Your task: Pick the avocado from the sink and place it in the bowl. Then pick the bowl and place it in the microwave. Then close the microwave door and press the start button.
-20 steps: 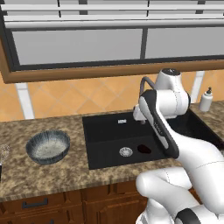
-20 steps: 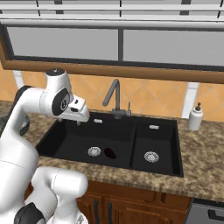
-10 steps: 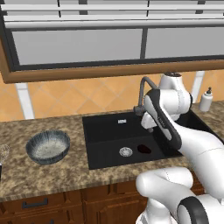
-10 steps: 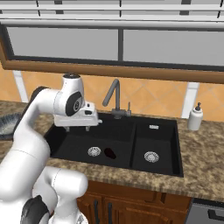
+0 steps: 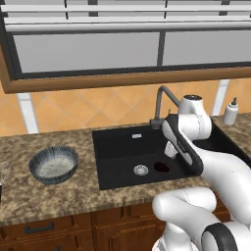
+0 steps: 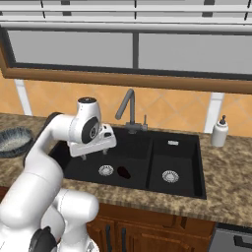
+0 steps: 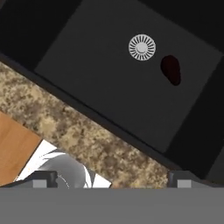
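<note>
Two fingertips (image 7: 46, 178) stand wide apart and empty; the gripper (image 6: 93, 153) hangs above the sink (image 5: 117, 142). Risk: the avocado (image 7: 171, 69) lies off the gripper's axis beside the drain (image 7: 142, 47), so a straight descent could miss it. Its dark skin barely separates from the basin floor. The bowl (image 5: 54, 164) waits on the counter, well apart.

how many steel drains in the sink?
2. One drain sits in the left basin of the sink, just left of the avocado; the other drain is in the right basin.
</note>
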